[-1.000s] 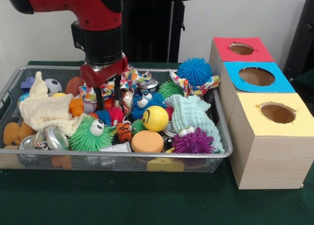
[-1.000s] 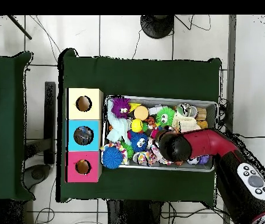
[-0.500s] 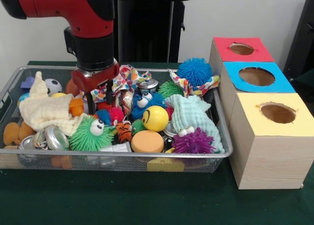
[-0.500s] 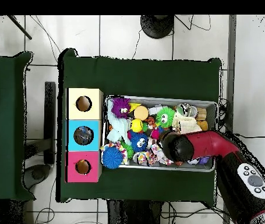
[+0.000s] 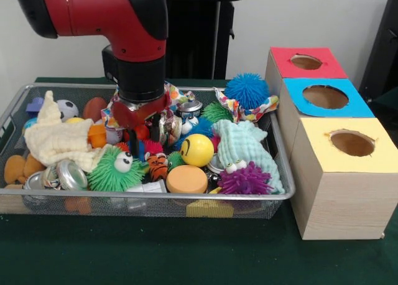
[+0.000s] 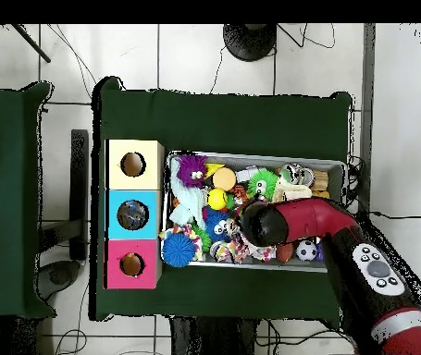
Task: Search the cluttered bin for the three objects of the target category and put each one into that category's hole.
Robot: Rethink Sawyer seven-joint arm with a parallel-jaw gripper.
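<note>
A wire mesh bin [image 5: 155, 201] is heaped with toys. My gripper [image 5: 138, 137] hangs low in the bin's middle, down among a red fuzzy toy and a small orange tiger [image 5: 157, 167]; the clutter hides its tips. Just right of it in the front view sit a yellow smiley ball [image 5: 198, 149] and a blue fuzzy toy [image 5: 200, 127]. A green fuzzy toy with eyes [image 5: 115, 168] lies in front of it to the left in that view. From overhead the arm's end [image 6: 255, 225] covers the bin's centre. Three wooden boxes with holes stand beside the bin: red [image 5: 306, 62], blue [image 5: 325, 96], yellow [image 5: 352, 143].
Also in the bin are a cream cloth [image 5: 59, 139], a mint cloth [image 5: 245, 145], a blue spiky ball [image 5: 247, 89], a purple fuzzy toy [image 5: 245, 179], an orange disc [image 5: 186, 179], metal tins [image 5: 69, 175] and a soccer ball [image 5: 66, 109]. Green cloth covers the table [image 5: 186, 254].
The arm has swung right in the front view, towards the bin's middle, and dropped lower. It now hides part of the colourful cloth.
</note>
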